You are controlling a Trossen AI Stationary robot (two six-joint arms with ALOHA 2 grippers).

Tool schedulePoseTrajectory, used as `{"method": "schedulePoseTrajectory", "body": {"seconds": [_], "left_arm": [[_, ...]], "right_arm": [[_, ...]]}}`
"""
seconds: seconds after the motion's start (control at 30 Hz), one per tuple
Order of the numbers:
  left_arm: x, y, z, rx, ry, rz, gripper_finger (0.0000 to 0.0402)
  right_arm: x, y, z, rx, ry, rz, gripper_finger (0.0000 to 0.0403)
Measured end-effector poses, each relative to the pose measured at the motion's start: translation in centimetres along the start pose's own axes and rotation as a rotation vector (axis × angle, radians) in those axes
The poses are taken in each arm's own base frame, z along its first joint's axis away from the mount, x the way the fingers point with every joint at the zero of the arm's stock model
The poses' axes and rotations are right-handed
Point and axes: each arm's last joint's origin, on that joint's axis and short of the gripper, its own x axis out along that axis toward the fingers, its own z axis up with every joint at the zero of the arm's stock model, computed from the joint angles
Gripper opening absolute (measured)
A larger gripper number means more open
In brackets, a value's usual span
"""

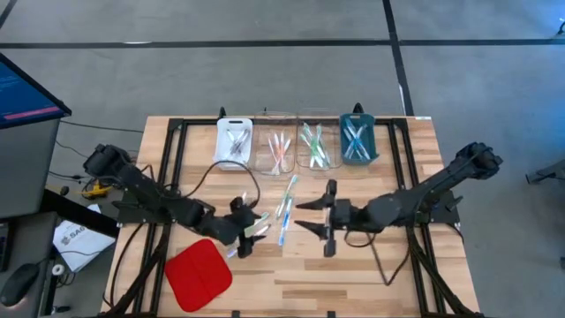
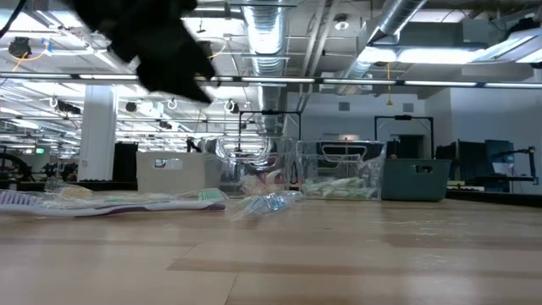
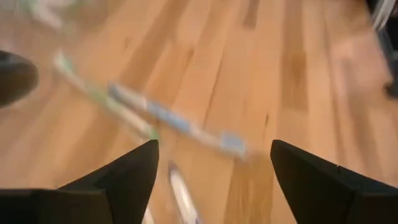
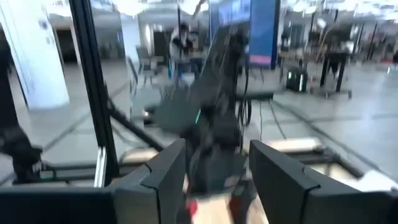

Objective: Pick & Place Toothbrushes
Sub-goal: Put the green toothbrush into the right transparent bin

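Hovering over the loose toothbrushes at the middle of the bench, the left gripper has its fingers spread wide with nothing between them; its wrist view shows brushes lying on the wood just ahead. The right gripper is held level high above the bench, to the right of the same cluster, fingers apart and empty. More toothbrushes lie sorted in four trays along the far edge: a white tray, two clear trays, and a teal tray. A red pad rests near the front left.
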Motion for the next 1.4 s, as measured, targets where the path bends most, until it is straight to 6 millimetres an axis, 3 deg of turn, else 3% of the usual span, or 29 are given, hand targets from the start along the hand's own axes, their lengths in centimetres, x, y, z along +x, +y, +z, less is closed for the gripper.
{"method": "schedulePoseTrajectory", "body": {"seconds": [0.27,0.5,1.13,1.4], "left_arm": [[0.4,1.4,-5.0,-0.076,0.058,0.129,0.0264],[0.6,2.6,-7.9,-0.098,0.102,0.182,0.0243],[2.6,2.3,-10.4,-0.081,0.173,0.204,0.0202],[2.6,2.3,-10.4,-0.108,0.168,0.206,0.0112]], "right_arm": [[-2.1,1.7,0.6,-0.048,-0.041,0.085,0.0171],[-2.3,1.9,0.8,-0.075,-0.055,0.09,0.0174],[-1.9,1.3,0.6,-0.088,-0.039,0.068,0.0173],[-1.5,0.8,-0.3,-0.052,0.042,0.047,0.0176]]}}
